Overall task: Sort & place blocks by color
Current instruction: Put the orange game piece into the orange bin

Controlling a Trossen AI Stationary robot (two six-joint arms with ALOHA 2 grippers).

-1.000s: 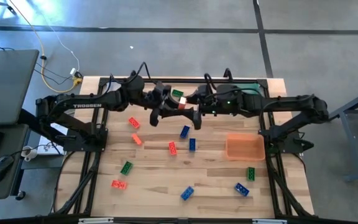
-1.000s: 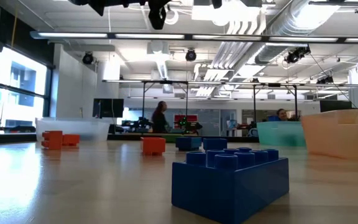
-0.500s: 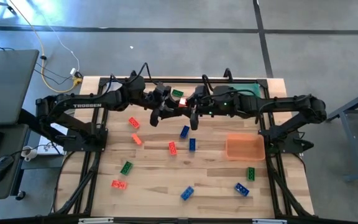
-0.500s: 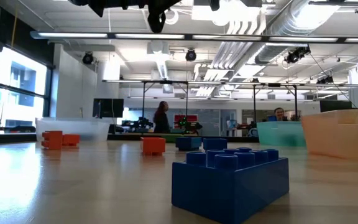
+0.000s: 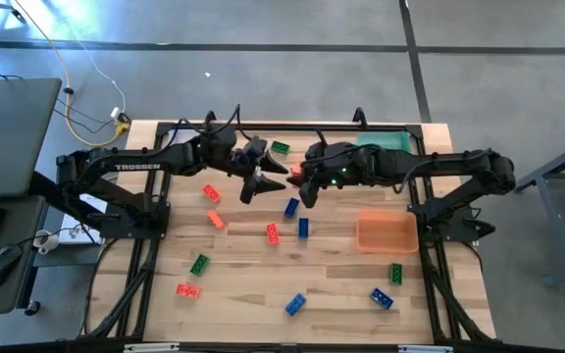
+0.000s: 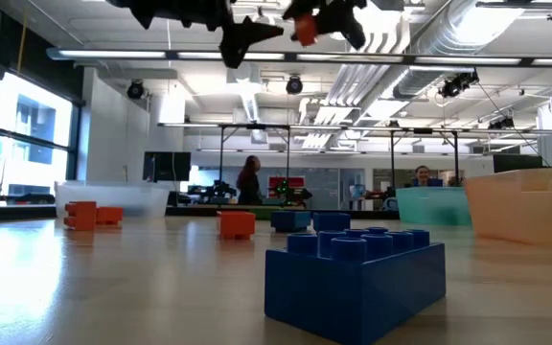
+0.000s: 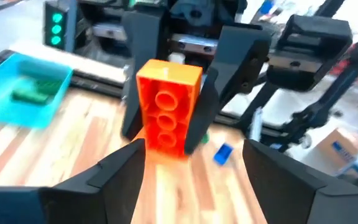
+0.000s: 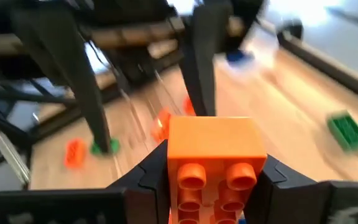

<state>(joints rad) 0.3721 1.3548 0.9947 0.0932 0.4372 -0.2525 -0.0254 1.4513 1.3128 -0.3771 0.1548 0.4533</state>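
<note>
The right gripper (image 8: 211, 186) clenches a small studded orange plastic brick (image 8: 213, 162) between its jaws, high above the table, presumably for carrying to the orange bin. Facing it, the left gripper (image 7: 194, 165) hangs released, jaws spread, empty.

Seen from above, two dark arms met over the far middle of the pale wooden slatted table (image 5: 233, 265). The left gripper (image 5: 263, 182) pointed toward the right gripper (image 5: 300, 178), its fingers spread apart, and a small red-orange studded plastic brick (image 5: 294, 172) sat between the two grippers, at the right gripper's tip. A green brick (image 5: 280, 148) lay behind them near the far edge. An orange translucent square plastic bin (image 5: 386, 232) stood on the right side, and a green bin (image 5: 385, 141) showed partly under the right arm. Red-orange, blue and green bricks lay scattered, among them a blue brick (image 5: 295, 305) near the front edge.
</note>
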